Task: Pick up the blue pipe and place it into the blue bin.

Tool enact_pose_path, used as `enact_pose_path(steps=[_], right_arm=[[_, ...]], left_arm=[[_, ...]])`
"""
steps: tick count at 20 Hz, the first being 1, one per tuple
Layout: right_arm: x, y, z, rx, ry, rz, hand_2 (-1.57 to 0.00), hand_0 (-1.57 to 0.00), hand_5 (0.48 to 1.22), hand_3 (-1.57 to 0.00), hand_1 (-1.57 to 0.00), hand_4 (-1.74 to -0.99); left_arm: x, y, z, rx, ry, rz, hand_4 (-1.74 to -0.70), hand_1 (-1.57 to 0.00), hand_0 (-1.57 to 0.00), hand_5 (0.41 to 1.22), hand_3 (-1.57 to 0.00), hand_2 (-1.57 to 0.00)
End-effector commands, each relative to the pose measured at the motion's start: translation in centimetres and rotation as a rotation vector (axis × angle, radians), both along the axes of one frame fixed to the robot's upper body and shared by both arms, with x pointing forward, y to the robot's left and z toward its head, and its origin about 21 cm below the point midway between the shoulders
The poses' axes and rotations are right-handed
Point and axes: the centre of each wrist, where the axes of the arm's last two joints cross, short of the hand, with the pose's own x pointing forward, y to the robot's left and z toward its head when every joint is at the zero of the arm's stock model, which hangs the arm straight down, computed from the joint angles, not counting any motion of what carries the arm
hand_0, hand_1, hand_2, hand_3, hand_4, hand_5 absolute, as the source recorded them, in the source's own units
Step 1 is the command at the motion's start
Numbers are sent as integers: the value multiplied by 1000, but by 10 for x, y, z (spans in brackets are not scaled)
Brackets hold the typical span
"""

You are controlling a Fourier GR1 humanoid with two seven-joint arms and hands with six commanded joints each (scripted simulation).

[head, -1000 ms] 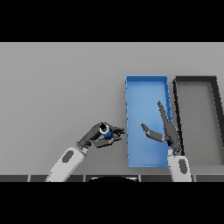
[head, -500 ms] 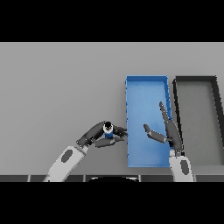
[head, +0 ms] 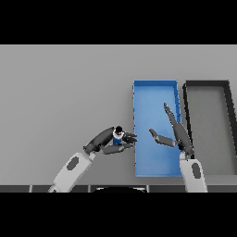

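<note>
Your left hand (head: pixel 107 142) holds the blue pipe (head: pixel 118 136), its fingers (head: pixel 128 138) and thumb curled round the piece from either side. The pipe sits in that grasp just outside the left wall of the blue bin (head: pixel 155 86), near the bin's nearer half. It shows as a short blue body with a dark end turned up toward the head view, so its long axis appears to run roughly upright; the exact tilt cannot be told. Whether it is clear of the grey table (head: pixel 60 92) cannot be told either.

The deciding relation: the bin lies directly to the right of the pipe, with only the bin's left wall between them. The fingertips of your left hand already reach that wall.

Your right hand (head: pixel 178 136) is over the bin's right half, fingers straight and spread, thumb out to the left, holding nothing. It stands in the space the pipe is bound for, so judge your clearance before carrying across.

A dark grey bin (head: pixel 206 84) stands just beside the blue one on its right and takes no part.
</note>
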Motion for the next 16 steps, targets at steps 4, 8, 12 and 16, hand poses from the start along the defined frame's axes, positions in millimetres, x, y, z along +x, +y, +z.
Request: enact_pose_path(steps=[4,8,12,16], right_arm=[[5,-10,37,137,-127,166,-20,1,597,1,-11,-1169],[6,1,90,74,-117,364,-8,1,567,1,-4,-1177],[2,19,121,-30,-145,535,-3,1,537,1,-1,-1219],[2,37,135,-74,-124,649,0,1,524,1,0,-1249]], left_arm=[[-4,3,-1,4,-5,-7,-1475,-1571,-1571,1221,-1571,-1571],[-4,4,3,15,-10,2,-1473,-1571,-1571,1221,-1571,-1571],[-5,6,2,24,-16,0,-1474,-1571,-1571,1221,-1571,-1571],[1,7,2,41,-27,1,-1474,-1571,-1571,1221,-1571,-1571]])
